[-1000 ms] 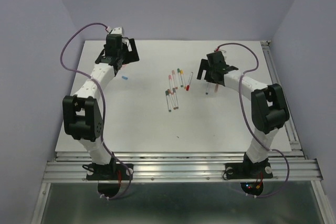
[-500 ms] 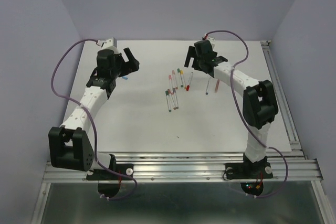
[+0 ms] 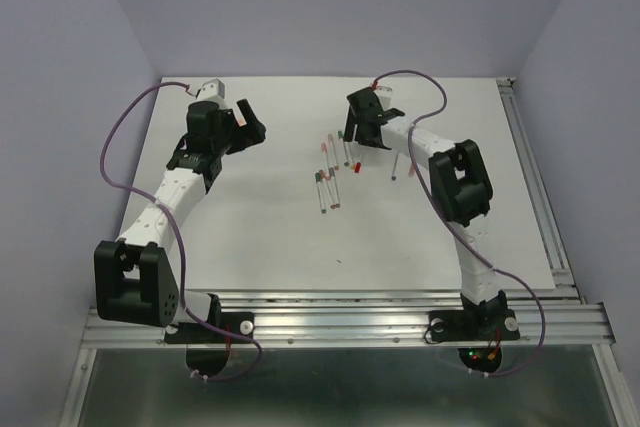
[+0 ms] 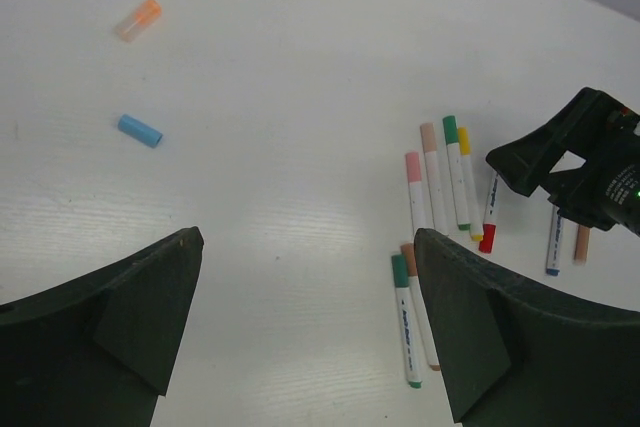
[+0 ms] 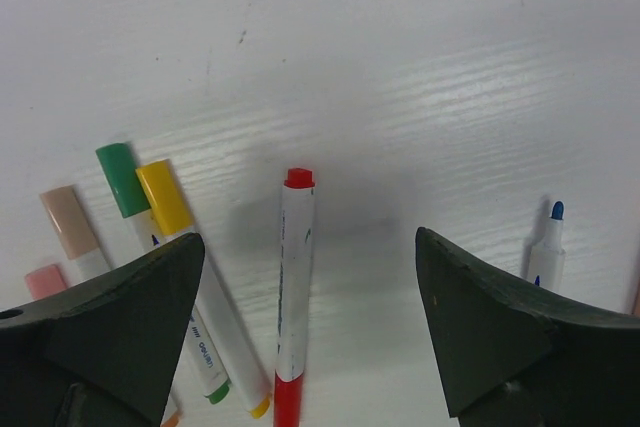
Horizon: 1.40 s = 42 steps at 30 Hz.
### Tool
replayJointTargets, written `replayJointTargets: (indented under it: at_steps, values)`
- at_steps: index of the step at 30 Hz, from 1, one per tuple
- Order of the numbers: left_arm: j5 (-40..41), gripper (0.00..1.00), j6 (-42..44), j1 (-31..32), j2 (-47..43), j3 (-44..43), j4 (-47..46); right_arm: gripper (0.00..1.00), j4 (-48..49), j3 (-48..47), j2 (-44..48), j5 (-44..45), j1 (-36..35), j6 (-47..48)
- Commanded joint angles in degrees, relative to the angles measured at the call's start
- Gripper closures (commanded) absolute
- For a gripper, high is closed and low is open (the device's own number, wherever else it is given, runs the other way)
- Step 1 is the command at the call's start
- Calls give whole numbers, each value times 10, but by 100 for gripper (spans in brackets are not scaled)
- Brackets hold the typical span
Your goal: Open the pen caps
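Several pens (image 3: pixel 335 159) lie in a loose cluster mid-table. My right gripper (image 3: pixel 362 137) hangs open just above them; in its wrist view the gripper (image 5: pixel 305 247) straddles one white pen (image 5: pixel 293 287) without touching it, its red cap (image 5: pixel 287 402) at the bottom edge. Beside it lie pens with green (image 5: pixel 120 179), yellow (image 5: pixel 163 197), tan (image 5: pixel 65 219) and pink (image 5: pixel 45 279) caps. An uncapped blue-tipped pen (image 5: pixel 548 237) lies to the right. My left gripper (image 3: pixel 252 122) is open and empty, left of the cluster. Loose blue (image 4: pixel 139 130) and orange (image 4: pixel 138 19) pen caps lie apart.
The white table (image 3: pixel 260 237) has a metal rail (image 3: pixel 530 167) along its right edge and purple walls behind. In the left wrist view the right gripper (image 4: pixel 580 162) stands over the pens' right side, and two more pens (image 4: pixel 404 317) lie nearer my left gripper (image 4: pixel 305 247).
The right arm has swung left, from beside the uncapped pen to above the red-capped pen. The left gripper has turned toward the pens and shifted slightly back.
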<state>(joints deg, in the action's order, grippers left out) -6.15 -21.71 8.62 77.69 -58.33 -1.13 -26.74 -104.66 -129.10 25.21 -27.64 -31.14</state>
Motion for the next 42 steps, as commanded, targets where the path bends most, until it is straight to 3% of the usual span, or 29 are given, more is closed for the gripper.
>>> replayJointTargets:
  at_steps: [1,10,14,27,31,35,38,42]
  values:
    - [2,1,13,2,-28,8,-21,14,-18,-30,-10,8,-2,-22]
    - [10,1,15,2,-28,14,-20,35,-11,26,1,-24,-12,-8]
    - [10,1,15,2,-28,14,-20,37,-18,37,-4,-31,-14,-3]
    - [-6,1,10,2,-39,26,-19,72,-27,81,8,-18,-14,-50]
    - [-30,1,4,2,-41,33,-24,90,29,134,54,-26,-14,-62]
    - [-108,1,-4,9,-43,50,-52,94,65,180,117,-19,-14,-72]
    - [-168,1,-10,49,-46,80,-96,95,99,222,161,-38,-14,-77]
    - [-213,1,-15,123,-35,101,-139,98,160,307,282,-146,-15,-84]
